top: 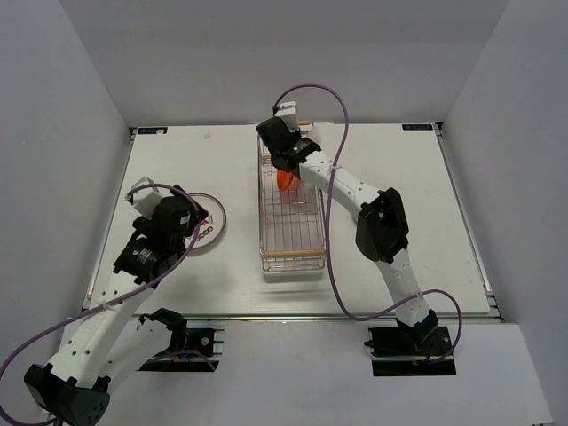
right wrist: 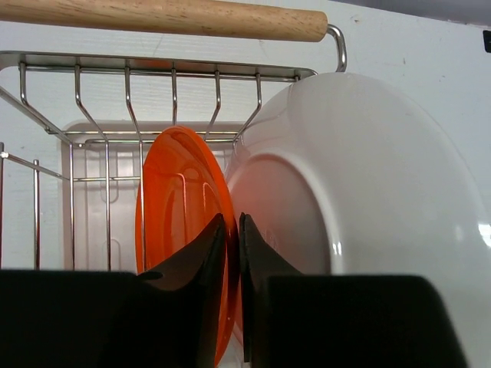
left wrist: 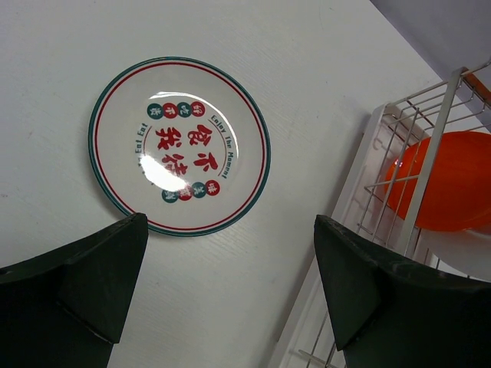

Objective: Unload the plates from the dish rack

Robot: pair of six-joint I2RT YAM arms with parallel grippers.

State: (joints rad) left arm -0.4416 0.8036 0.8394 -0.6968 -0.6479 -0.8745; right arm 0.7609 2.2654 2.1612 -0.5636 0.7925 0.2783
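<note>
The right gripper (right wrist: 230, 253) was much the nearer. It sat at the far end of the dish rack (top: 293, 232), fingers drawn almost together on the rim of the orange-red plate (right wrist: 176, 222) and seemingly clamped. That plate stood on edge, its rim line running roughly near–far and its face turned left. A white plate (right wrist: 368, 192) leaned just right of it, so the way out looked straight up. The left gripper (left wrist: 230, 261) hung with fingers wide apart over the marked plate (left wrist: 179, 146), which lay flat on the table (left wrist: 307, 61).

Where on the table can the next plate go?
Widest bare patch: right of the dish rack, out to the table edge. Smaller one between rack and the printed plate. Crowded inside the rack's far end, where the right gripper pinches the orange plate beside a white plate.
</note>
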